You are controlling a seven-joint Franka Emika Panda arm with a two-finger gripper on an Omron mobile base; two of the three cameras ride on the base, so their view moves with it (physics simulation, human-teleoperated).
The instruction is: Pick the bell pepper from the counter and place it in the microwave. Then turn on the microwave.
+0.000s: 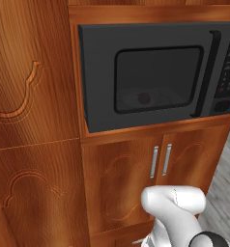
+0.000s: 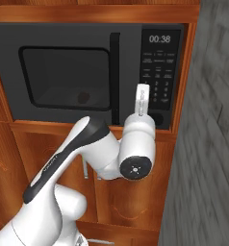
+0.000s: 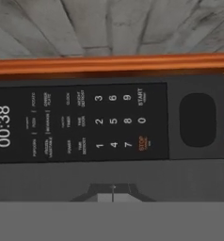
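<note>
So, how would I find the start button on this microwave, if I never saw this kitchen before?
Find the black microwave built into the wooden cabinet wall. Its keypad sits right of the vertical bar handle, under the clock reading 00:38. In the hand view, rolled sideways, the START button lies beside the 9 key, lettered white, while the key below it, beside the 7, is lettered red.

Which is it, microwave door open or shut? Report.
Shut: the microwave door sits flush, bell pepper dimly visible behind its window.
</note>
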